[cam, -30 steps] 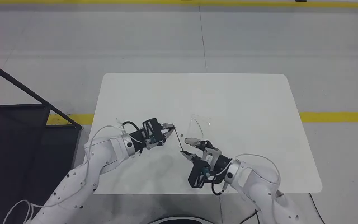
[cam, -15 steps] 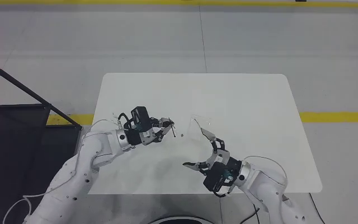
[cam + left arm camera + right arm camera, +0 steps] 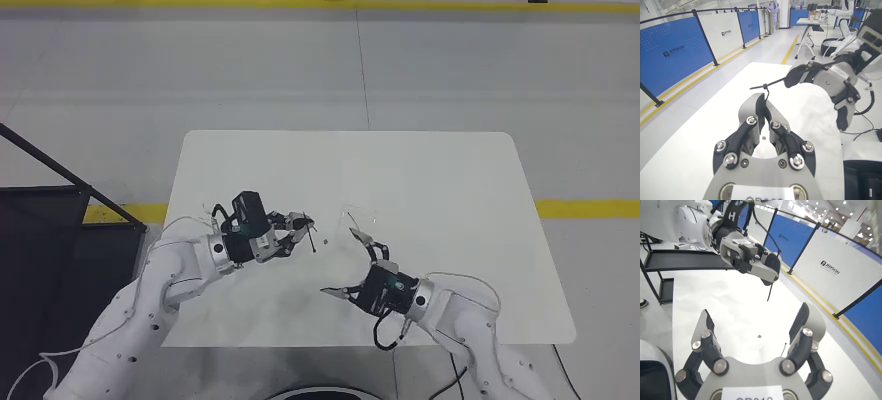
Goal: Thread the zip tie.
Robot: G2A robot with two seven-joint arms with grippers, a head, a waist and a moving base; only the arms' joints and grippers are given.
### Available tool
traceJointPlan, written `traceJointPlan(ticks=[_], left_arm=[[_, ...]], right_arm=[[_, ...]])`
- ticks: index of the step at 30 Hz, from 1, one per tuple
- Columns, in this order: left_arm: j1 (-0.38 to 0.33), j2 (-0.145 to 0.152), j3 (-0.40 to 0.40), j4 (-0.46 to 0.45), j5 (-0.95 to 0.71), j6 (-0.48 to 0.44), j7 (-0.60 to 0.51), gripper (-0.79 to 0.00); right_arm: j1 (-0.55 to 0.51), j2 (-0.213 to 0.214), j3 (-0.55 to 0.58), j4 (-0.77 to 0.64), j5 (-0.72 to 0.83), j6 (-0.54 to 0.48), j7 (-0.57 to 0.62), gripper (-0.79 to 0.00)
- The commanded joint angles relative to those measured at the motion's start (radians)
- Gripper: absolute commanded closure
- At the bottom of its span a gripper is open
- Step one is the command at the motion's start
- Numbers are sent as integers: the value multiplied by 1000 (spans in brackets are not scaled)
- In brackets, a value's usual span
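A black zip tie (image 3: 772, 83) is pinched upright in my left gripper (image 3: 764, 100), which is shut on its strap just below the head. The tail passes through the head and sticks out sideways. In the top view the left gripper (image 3: 298, 225) hovers over the table's near-left part with the zip tie (image 3: 312, 238) poking from its tip. My right gripper (image 3: 755, 308) is open and holds nothing, and the zip tie's tail (image 3: 769, 292) hangs a little beyond its fingers. From above, the right gripper (image 3: 338, 262) sits just right of and nearer than the left one.
The white table (image 3: 430, 170) has wide bare room behind and to the right. A second small tie (image 3: 784, 349) lies on it under the right gripper, beside a small speck (image 3: 759, 336). A black metal rack (image 3: 40, 240) stands off the table's left edge.
The right gripper, close against the zip tie's tail a second ago, has opened and drawn back to the right. The left wrist has turned and lifted slightly, still holding the tie.
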Motion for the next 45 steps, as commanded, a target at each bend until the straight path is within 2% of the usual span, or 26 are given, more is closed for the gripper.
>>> traceJointPlan(ticks=[1, 5, 9, 20, 21, 23, 26, 34, 35, 36, 38, 40, 41, 45], left_arm=[[3, 0, 0, -2, 13, -3, 14, 0], [7, -2, 1, -4, 36, -5, 38, 0], [9, -2, -1, -2, 50, -9, 46, 0], [7, -4, -5, 9, 61, -29, 51, 0], [6, -4, -4, 9, 61, -32, 51, 0], [4, -5, -4, 12, 62, -37, 50, 0], [3, -6, -3, 12, 63, -39, 48, 0], [3, -9, -3, 17, 60, -27, 44, 0], [3, -9, -4, 19, 58, -24, 42, -188], [2, -9, -4, 20, 57, -23, 40, -317], [1, -10, -7, 25, 54, -22, 38, -345], [0, -10, -11, 28, 53, -16, 35, -656], [0, -10, -13, 30, 55, -15, 35, -699], [0, -10, -26, 41, 56, -5, 37, -739]], right_arm=[[40, -9, -27, 34, 38, 12, 55, -628], [106, -30, -81, 91, 111, 47, 96, -542], [143, -46, -114, 127, 132, 104, 104, -382], [165, -63, -135, 159, 145, 134, 87, -299], [166, -63, -135, 160, 143, 134, 85, -243], [165, -64, -134, 160, 140, 135, 83, -197], [163, -65, -132, 158, 138, 131, 79, 0], [154, -66, -125, 149, 124, 116, 68, 0], [153, -67, -125, 150, 126, 110, 64, 0], [153, -67, -123, 151, 130, 102, 60, 0], [153, -67, -118, 152, 132, 95, 57, 0], [152, -66, -112, 152, 135, 94, 56, 0], [151, -67, -110, 153, 138, 93, 54, 0], [145, -66, -94, 156, 163, 80, 38, 0]])
